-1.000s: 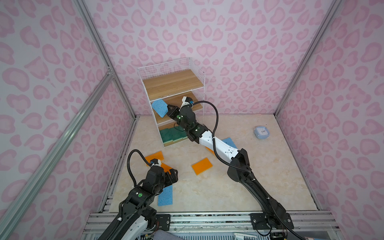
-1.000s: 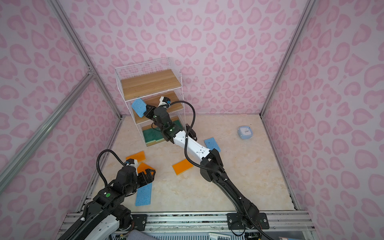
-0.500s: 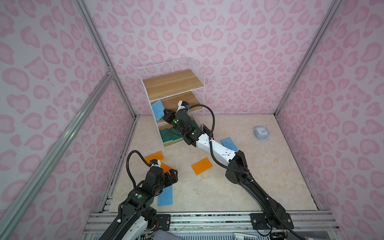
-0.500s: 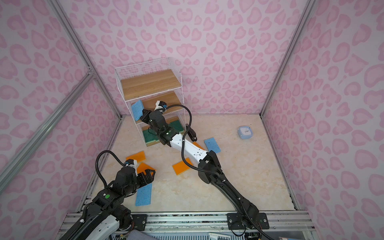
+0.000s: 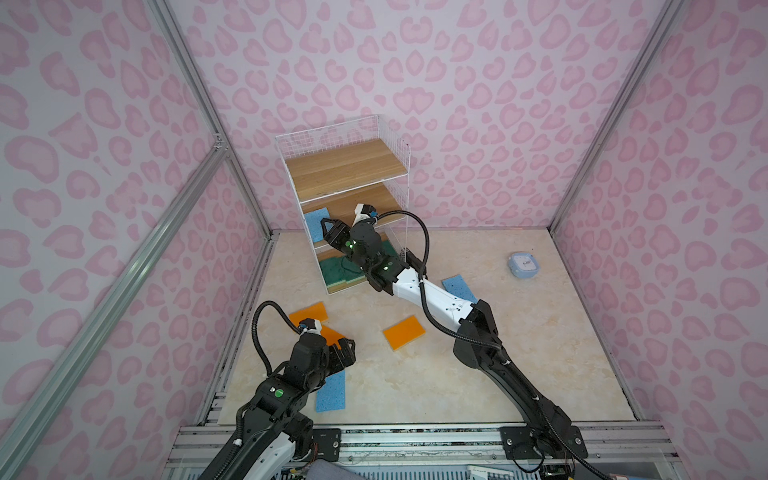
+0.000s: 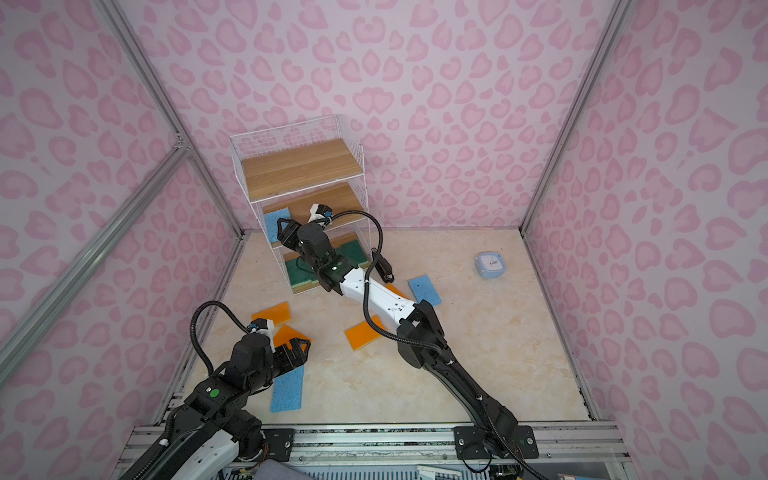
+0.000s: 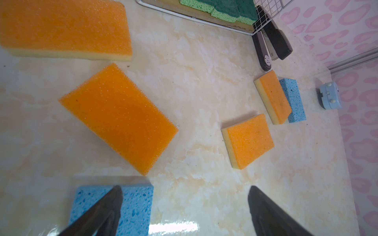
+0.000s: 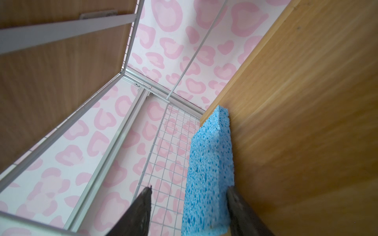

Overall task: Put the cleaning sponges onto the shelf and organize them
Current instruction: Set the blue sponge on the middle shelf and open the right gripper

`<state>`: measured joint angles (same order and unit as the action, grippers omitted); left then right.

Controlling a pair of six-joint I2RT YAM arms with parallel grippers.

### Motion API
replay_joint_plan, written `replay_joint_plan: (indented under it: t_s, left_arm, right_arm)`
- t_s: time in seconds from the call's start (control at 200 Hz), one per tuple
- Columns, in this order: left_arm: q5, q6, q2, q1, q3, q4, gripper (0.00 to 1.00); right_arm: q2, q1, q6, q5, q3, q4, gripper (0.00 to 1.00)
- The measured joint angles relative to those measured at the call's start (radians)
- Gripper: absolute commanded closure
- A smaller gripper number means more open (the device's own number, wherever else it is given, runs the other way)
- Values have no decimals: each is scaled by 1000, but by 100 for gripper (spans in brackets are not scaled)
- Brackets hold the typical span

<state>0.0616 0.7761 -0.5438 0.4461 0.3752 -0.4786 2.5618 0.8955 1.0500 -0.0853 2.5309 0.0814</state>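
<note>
Light-blue porous sponge [image 8: 208, 163] lies at the 9 o'clock end of the shelf's [image 5: 345, 166] middle board, right gripper [image 8: 190, 187] parted astride it, left gripper [image 7: 185, 187] spread wide and empty; it looks light and squashy, so you pinch gently mid-length across its narrow width.

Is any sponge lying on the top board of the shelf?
No: in both top views the top board of the shelf is bare wood with nothing on it.

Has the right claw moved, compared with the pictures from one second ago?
Yes. In both top views the right claw has shifted slightly lower.
</note>
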Motion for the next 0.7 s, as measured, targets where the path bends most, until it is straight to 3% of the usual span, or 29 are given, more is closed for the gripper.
replay_joint_plan:
  t_s: [0.24,0.51,0.7]
  left_arm:
    - [10,0,-2,0,21,-20,3]
    - [34,16,-53,0,100,-92,3]
    - [53,51,-147,0,130,-159,1]
  right_arm:
    - [-105,0,-42,1,-142,12,26]
    - [-230,-7,-75,11,-338,62,25]
    - [-412,-21,-103,33,-613,143,26]
